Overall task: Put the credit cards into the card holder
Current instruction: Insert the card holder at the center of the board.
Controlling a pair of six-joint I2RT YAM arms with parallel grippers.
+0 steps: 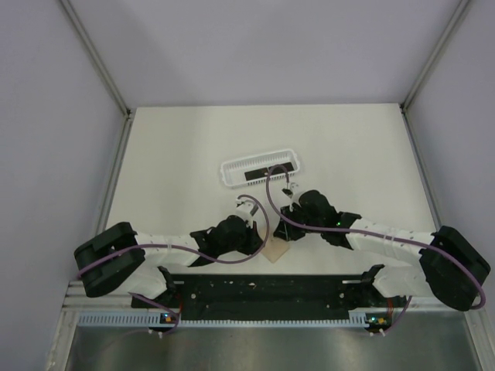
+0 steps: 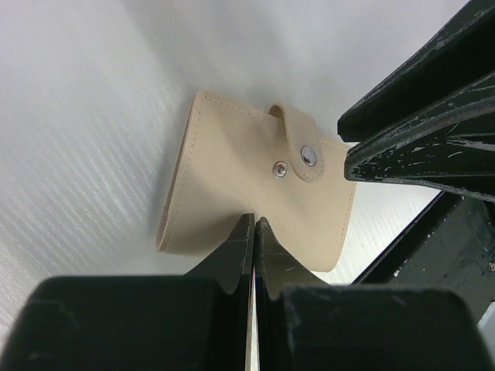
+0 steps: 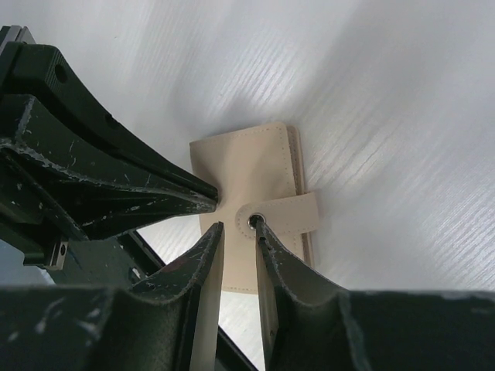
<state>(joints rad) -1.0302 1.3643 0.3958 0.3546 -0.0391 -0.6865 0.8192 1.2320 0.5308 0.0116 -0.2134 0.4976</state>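
The tan card holder [image 2: 232, 178] lies flat on the white table, and it also shows in the right wrist view [image 3: 255, 166] and the top view [image 1: 276, 252]. Its strap [image 3: 290, 214] is unsnapped, with the stud [image 2: 280, 168] bare. My left gripper [image 2: 255, 224] is shut, and its tips press on the holder's near part. My right gripper [image 3: 238, 226] is narrowly open, and its tips stand at the strap's snap end. In the top view both grippers, left [image 1: 259, 241] and right [image 1: 283, 232], meet over the holder. Something long and black lies in the white basket.
The long white perforated basket [image 1: 232, 171] stands just beyond the grippers at mid table. The black rail with the arm bases [image 1: 263, 294] runs along the near edge. Grey walls enclose the table on three sides.
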